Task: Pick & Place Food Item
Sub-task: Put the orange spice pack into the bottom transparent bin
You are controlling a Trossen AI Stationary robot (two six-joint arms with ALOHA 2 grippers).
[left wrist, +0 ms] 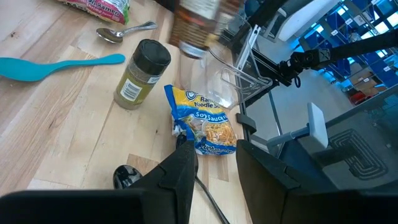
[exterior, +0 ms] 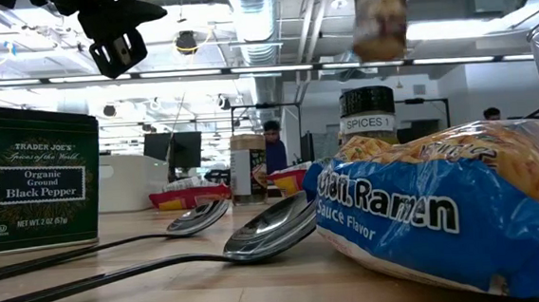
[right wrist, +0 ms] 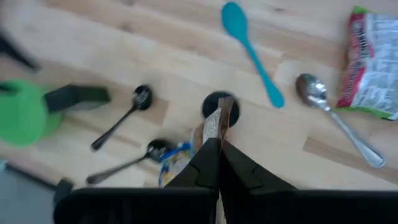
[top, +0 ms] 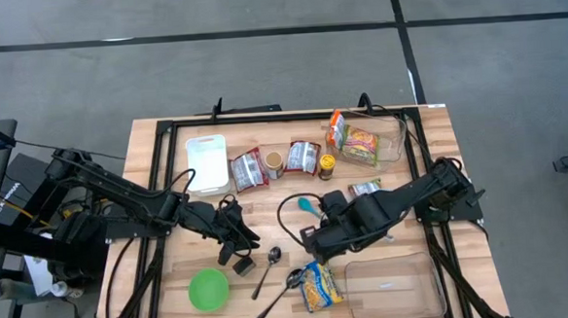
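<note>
Hanging over the left half of the worktop (top: 257, 204), the left hand (top: 236, 247) has its two fingers apart with nothing between them. Just beside it, toward the front edge, a dark pepper tin (exterior: 34, 177) stands upright, and a green bowl (top: 208, 289) sits further to the left of that, near the front edge. Two metal spoons (exterior: 275, 229) lie side by side on the wood between the tin and a blue and yellow ramen packet (top: 320, 286), which lies flat close to the front edge.

Over the middle of the worktop, above and slightly behind the ramen packet, the right hand (top: 313, 240) has its fingers pressed together on the edge of a small brownish packet (right wrist: 214, 124), held clear of the wood; it is too blurred to read. Below it stands a spice jar (left wrist: 140, 74) with a black lid, upright, and a teal spoon (right wrist: 249, 46) lies just behind the jar.

Further right, an empty clear tub (top: 388, 290) sits at the front right corner, just beside the ramen packet.
</note>
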